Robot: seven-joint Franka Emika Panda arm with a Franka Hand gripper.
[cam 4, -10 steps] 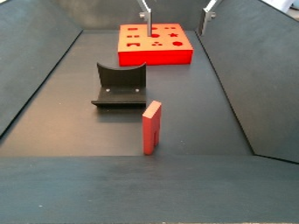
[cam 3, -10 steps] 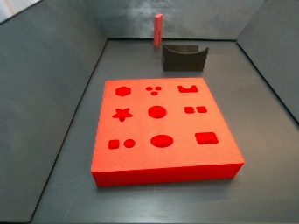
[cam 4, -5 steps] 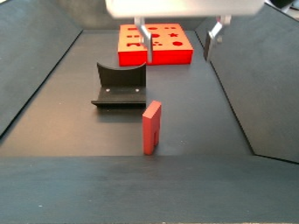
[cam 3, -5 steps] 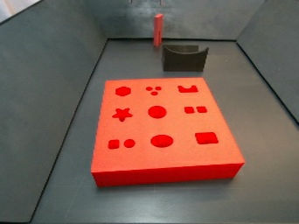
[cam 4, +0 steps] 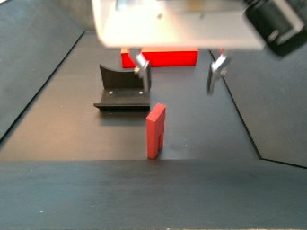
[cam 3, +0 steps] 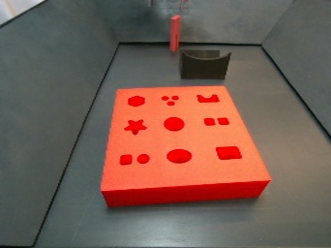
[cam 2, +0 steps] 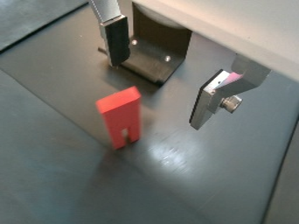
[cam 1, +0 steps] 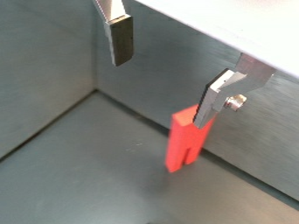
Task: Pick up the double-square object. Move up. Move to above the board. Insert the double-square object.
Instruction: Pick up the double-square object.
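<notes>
The double-square object, a thin upright red-orange peg (cam 4: 156,130), stands on the dark floor at one end of the bin; it also shows in a side view (cam 3: 175,34) and in both wrist views (cam 1: 184,140) (cam 2: 121,118). The board (cam 3: 181,140), a thick red-orange block with shaped holes, lies at the other end and is mostly hidden behind the hand in a side view (cam 4: 178,58). My gripper (cam 4: 177,72) is open and empty, hovering above the floor between the board and the peg. The peg stands below one of the fingers (cam 1: 216,101), not between the jaws.
The fixture, a dark U-shaped holder (cam 4: 122,88), stands beside the peg, close under one of my fingers (cam 2: 114,39); it also shows in a side view (cam 3: 203,63). Grey sloping walls close in the bin on all sides.
My gripper has moved from above the board along the bin towards the peg and come lower. Peg, holder and board have not moved.
</notes>
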